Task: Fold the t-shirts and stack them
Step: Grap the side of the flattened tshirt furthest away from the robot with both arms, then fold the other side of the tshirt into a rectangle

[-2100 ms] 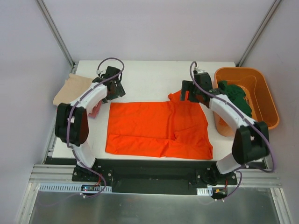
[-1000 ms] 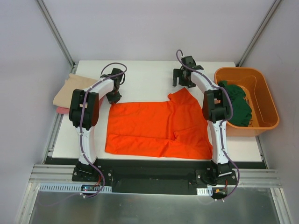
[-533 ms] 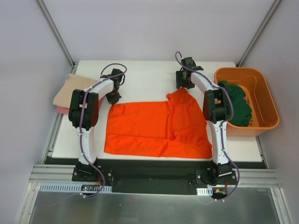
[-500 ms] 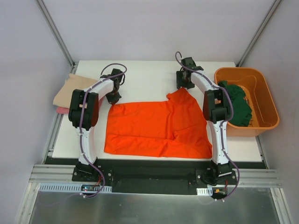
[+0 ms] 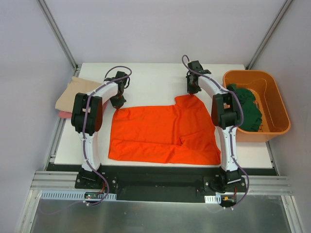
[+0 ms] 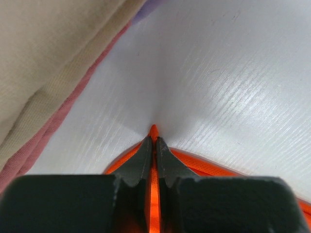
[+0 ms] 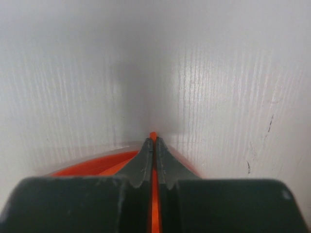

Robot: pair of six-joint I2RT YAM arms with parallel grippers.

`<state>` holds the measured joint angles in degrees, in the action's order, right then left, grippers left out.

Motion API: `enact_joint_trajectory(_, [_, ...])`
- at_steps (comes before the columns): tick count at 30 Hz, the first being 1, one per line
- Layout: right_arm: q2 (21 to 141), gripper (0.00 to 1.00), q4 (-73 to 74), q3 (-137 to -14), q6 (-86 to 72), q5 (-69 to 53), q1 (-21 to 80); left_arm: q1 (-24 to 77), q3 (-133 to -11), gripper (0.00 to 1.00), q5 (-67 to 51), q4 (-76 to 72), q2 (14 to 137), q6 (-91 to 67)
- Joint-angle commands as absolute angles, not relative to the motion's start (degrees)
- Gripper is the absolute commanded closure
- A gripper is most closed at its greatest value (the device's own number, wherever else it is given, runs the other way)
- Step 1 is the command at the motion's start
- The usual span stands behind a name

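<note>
A bright orange cloth short-sleeved t-shirt [image 5: 165, 133] lies spread flat over the near half of a white tabletop [image 5: 155, 77], its near hem running close to the table's front edge. It is pinched at two points along its far edge. The left arm's black two-finger gripper [image 5: 118, 102] is clamped on the far-left corner. The left wrist view shows its fingers pressed together low over the table, with a thin sliver of orange cloth between the tips. The right arm's black two-finger gripper [image 5: 193, 90] is closed the same way on the far-right part of the shirt, where the cloth rises to a peak pointing toward the back of the table. A crease and an overlapping flap mark the shirt's right half. Just beyond the left gripper, at the table's far-left edge, a folded beige cloth t-shirt [image 5: 73, 92] rests on a pink cloth t-shirt [image 5: 63, 114], of which only a narrow edge shows beneath it. At the table's right side, well apart from the orange shirt, a dark green cloth t-shirt [image 5: 245, 109] lies heaped in a rigid orange plastic bin [image 5: 248, 73].
</note>
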<state>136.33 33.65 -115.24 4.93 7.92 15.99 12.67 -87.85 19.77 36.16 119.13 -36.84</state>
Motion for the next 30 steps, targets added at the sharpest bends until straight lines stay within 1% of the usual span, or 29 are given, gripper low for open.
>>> enact_joint_trajectory(1, [135.17, 1.00, 34.46, -118.91, 6.15, 11.77, 15.47, 12.39, -90.61, 1.00, 17.84, 39.29, 120.14, -35.42])
enact_joint_trajectory(5, [135.62, 0.99, 34.10, -122.95, 7.56, 13.97, 13.63, 12.39, -94.12, 1.00, 17.75, 39.29, 121.20, -35.33])
enact_joint_trajectory(11, [134.39, 1.00, 32.00, -124.54, 11.59, 8.27, 12.39, 12.39, -101.67, 1.00, 15.82, 39.29, 124.09, -33.14])
enact_joint_trajectory(14, [132.72, 1.00, 30.94, -123.05, 12.65, 8.26, 12.39, 12.39, -103.71, 1.00, 14.77, 39.29, 124.89, -32.26])
enact_joint_trajectory(18, [125.79, 1.00, 25.51, -113.32, 11.69, 6.34, 12.65, 12.48, -100.91, 1.00, 13.71, 38.68, 122.18, -32.61])
enact_joint_trajectory(23, [114.37, 1.00, 20.13, -99.34, 10.73, 4.04, 13.80, 13.01, -90.55, 1.00, 11.78, 33.06, 115.07, -32.52])
enact_joint_trajectory(27, [103.83, 1.00, 14.69, -83.63, 9.15, 2.20, 15.03, 13.97, -80.71, 1.00, 9.23, 27.26, 107.25, -32.96])
enact_joint_trajectory(30, [97.14, 1.00, 13.80, -75.53, 7.30, 2.46, 15.64, 15.03, -74.11, 1.00, 9.66, 24.18, 101.62, -33.14])
